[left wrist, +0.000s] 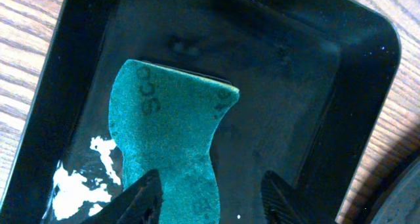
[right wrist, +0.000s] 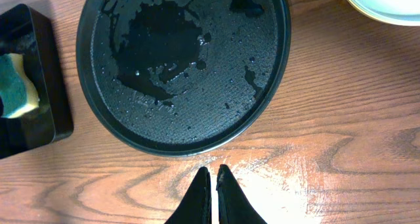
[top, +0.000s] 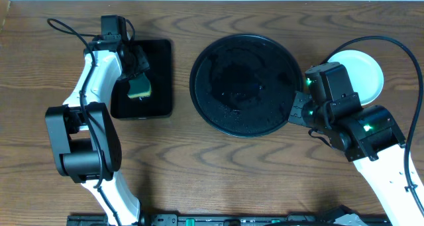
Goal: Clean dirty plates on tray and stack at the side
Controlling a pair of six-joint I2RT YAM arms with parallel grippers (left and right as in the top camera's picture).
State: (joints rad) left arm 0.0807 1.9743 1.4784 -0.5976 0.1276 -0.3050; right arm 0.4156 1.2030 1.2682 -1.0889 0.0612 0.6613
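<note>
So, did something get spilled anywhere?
Yes: wet puddles lie on the large round black tray, and white foam sits beside the green sponge in the small rectangular black tray.

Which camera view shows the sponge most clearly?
The left wrist view: the sponge appears large, green side up, in the rectangular tray. Overhead it looks small. The right wrist view catches it only at the left edge.

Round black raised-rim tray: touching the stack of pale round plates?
Apart. Right wrist view shows a strip of bare wooden table between the round black tray's rim and the pale plates.
</note>
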